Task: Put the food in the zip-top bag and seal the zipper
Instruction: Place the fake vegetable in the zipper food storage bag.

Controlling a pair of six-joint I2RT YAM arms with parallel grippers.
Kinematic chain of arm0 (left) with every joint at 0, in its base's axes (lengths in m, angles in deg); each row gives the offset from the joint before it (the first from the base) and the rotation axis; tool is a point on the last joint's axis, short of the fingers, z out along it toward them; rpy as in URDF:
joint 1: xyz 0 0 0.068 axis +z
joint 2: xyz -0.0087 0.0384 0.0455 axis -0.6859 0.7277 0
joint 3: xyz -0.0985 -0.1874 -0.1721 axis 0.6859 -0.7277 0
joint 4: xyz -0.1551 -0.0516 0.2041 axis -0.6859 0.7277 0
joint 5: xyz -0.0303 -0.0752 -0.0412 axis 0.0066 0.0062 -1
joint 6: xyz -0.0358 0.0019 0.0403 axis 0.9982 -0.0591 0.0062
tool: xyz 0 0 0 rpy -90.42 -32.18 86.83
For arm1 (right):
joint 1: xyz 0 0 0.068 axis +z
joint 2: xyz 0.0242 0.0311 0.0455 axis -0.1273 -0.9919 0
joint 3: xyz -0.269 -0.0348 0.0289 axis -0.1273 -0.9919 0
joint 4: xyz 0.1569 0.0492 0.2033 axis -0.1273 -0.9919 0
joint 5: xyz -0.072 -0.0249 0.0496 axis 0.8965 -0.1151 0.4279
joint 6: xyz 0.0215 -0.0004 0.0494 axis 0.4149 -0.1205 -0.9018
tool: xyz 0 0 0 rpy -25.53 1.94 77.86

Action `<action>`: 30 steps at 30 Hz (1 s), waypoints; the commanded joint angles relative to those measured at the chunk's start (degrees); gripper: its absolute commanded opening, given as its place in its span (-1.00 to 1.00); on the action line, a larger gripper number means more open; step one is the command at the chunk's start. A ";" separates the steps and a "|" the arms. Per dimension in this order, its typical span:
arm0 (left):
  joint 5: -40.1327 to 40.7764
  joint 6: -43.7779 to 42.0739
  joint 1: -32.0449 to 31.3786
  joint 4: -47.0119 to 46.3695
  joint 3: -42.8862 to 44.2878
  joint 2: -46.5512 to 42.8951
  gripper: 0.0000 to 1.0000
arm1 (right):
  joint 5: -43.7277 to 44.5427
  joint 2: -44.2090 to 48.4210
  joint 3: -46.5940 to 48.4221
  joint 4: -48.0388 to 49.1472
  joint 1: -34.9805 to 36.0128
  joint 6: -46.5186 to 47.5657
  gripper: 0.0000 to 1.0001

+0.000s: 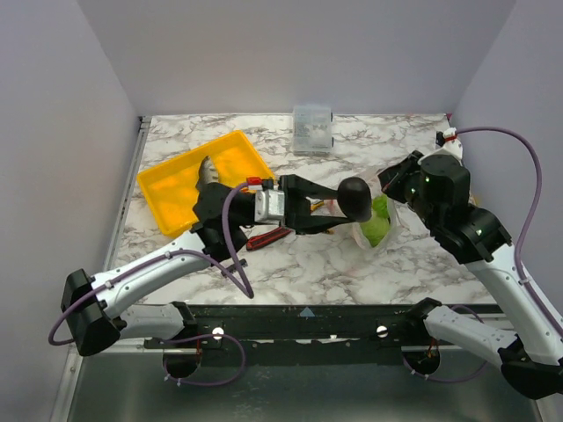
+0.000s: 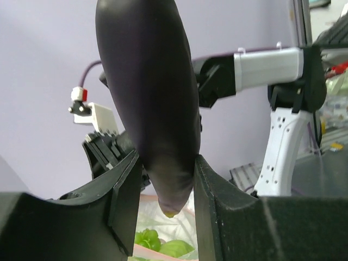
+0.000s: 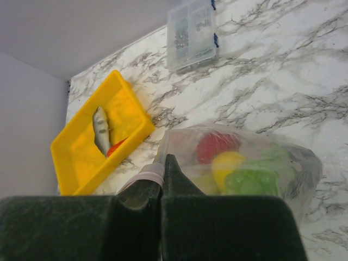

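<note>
My left gripper [image 1: 341,211] is shut on a dark purple eggplant [image 1: 356,200], held over the open mouth of the clear zip-top bag [image 1: 376,227]. In the left wrist view the eggplant [image 2: 152,98] stands between the fingers [image 2: 122,196], with green food [image 2: 163,246] in the bag below. My right gripper [image 3: 163,166] is shut on the bag's pinkish zipper strip [image 3: 151,175] and holds that edge up. Through the bag [image 3: 283,157] show a red tomato [image 3: 217,145], a yellow fruit [image 3: 228,166] and green pieces [image 3: 261,176]. A grey fish [image 3: 100,130] lies in the yellow tray [image 3: 76,168].
The yellow tray [image 1: 171,189] sits at the back left. A small clear rigid box [image 1: 312,129] stands at the back centre. A red-handled knife [image 1: 268,237] lies on the marble table under my left arm. Walls close the table on three sides.
</note>
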 commanded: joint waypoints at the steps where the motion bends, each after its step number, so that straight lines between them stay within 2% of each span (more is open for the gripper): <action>1: -2.88 -9.43 -1.21 -1.11 0.66 3.12 -1.00 | -2.11 0.93 3.09 2.73 0.13 -2.50 -0.99; 14: 3.93 -22.65 -1.22 4.15 2.33 9.65 -1.00 | -3.29 0.06 3.68 1.63 0.14 -3.91 -0.99; 22: 11.00 -27.19 0.07 2.68 1.91 15.19 -0.98 | -3.02 -2.38 5.19 -0.02 0.14 -4.44 -0.99; 23: 11.82 -27.21 0.49 3.06 2.11 15.64 -0.67 | -2.75 -2.47 5.22 -0.05 0.14 -4.41 -0.99; 24: 12.03 -27.57 0.85 3.95 2.19 15.81 -0.16 | -2.43 -2.61 5.24 -0.15 0.12 -4.40 -0.99; 27: 13.69 -26.83 1.51 2.39 -0.71 14.08 0.40 | -1.40 -2.88 5.69 -0.62 0.13 -3.81 -0.99; 28: 13.24 -26.80 1.82 4.11 -0.71 13.20 0.85 | -1.09 -3.12 5.91 -0.80 0.14 -3.66 -0.99; 29: 13.03 -26.53 1.81 6.96 0.18 12.64 0.97 | -0.89 -3.29 6.11 -0.98 0.14 -3.55 -0.99; 30: 12.47 -26.02 1.85 9.13 0.90 12.12 0.97 | -0.93 -3.39 6.16 -0.95 0.13 -3.45 -0.99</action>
